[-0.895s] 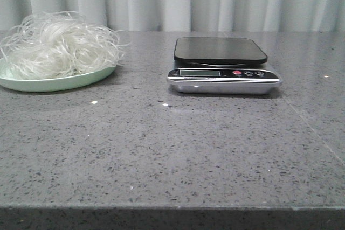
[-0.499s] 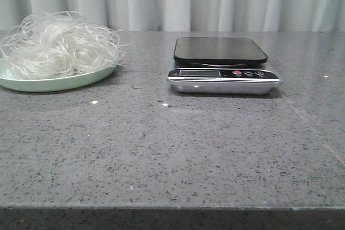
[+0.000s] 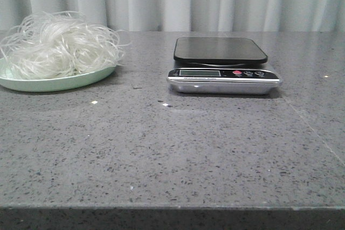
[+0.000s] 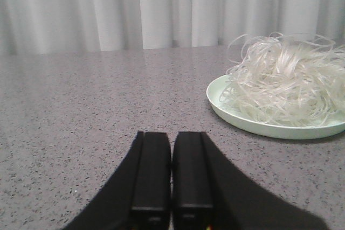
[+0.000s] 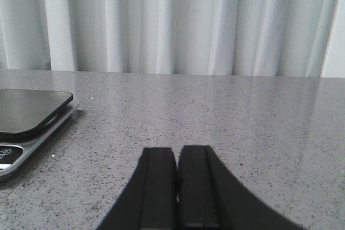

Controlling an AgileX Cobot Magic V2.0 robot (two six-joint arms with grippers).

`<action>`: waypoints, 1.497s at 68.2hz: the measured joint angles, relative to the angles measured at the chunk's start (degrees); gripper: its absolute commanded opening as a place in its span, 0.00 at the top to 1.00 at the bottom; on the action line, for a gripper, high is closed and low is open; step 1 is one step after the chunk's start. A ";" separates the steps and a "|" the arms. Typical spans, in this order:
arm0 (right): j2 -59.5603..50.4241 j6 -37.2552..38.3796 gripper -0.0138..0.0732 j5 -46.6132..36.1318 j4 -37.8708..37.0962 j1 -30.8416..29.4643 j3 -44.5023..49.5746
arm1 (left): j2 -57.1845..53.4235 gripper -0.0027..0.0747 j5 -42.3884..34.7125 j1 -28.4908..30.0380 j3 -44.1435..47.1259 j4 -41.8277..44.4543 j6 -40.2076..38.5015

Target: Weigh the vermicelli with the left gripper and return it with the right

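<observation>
Front view: vermicelli [image 3: 60, 44] heaped on green plate [image 3: 54, 83], table's [image 3: 172, 149] 10 o'clock corner. Scale [image 3: 222, 65] well apart at 1 o'clock (black platform bare). Left gripper [image 4: 172, 173] fingers pressed together, holding nothing; right gripper [image 5: 177, 179] likewise, near scale.

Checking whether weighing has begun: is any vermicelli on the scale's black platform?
No, the scale's black platform is bare, and the vermicelli is piled on the pale green plate across the table.

one vermicelli mound [image 3: 60, 44], one green plate [image 3: 54, 83], one scale [image 3: 222, 65], two end effectors [image 4: 171, 187]
</observation>
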 measured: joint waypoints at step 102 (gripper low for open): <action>0.00 0.00 0.67 1.72 0.00 0.00 0.00 | 52.80 0.20 31.46 -0.13 -69.54 -11.50 0.00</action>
